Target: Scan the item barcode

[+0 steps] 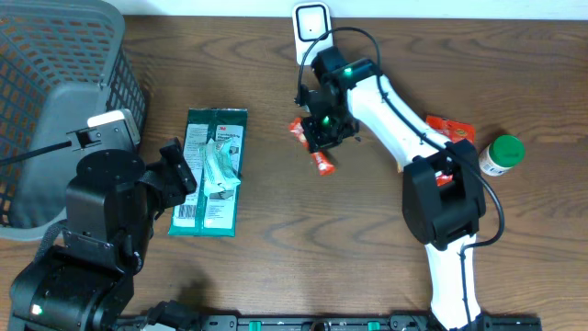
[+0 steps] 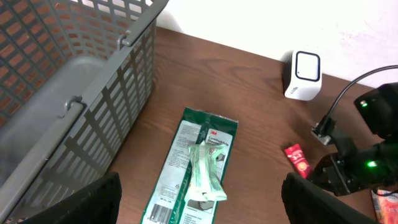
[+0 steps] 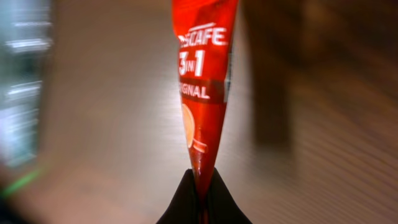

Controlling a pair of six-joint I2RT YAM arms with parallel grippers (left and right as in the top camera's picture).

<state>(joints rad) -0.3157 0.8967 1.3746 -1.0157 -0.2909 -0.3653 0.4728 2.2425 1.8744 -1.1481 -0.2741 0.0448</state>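
My right gripper [image 3: 202,194] is shut on the lower tip of a red Nescafe 3-in-1 sachet [image 3: 203,81], which stands up narrow between the fingers. From overhead the right gripper [image 1: 323,131] hovers a little below the white barcode scanner [image 1: 310,23], with the red sachet [image 1: 321,164] showing under it. The scanner [image 2: 303,74] stands at the table's far edge. My left gripper [image 2: 202,205] is open above a flat green 3M package [image 2: 199,165] with a smaller green pouch lying on it, holding nothing. No barcode on the sachet shows.
A grey plastic basket [image 1: 55,64] fills the left side of the table. Another red packet [image 1: 450,129] and a white bottle with a green cap [image 1: 502,154] lie to the right of the right arm. The green package [image 1: 209,170] lies left of centre.
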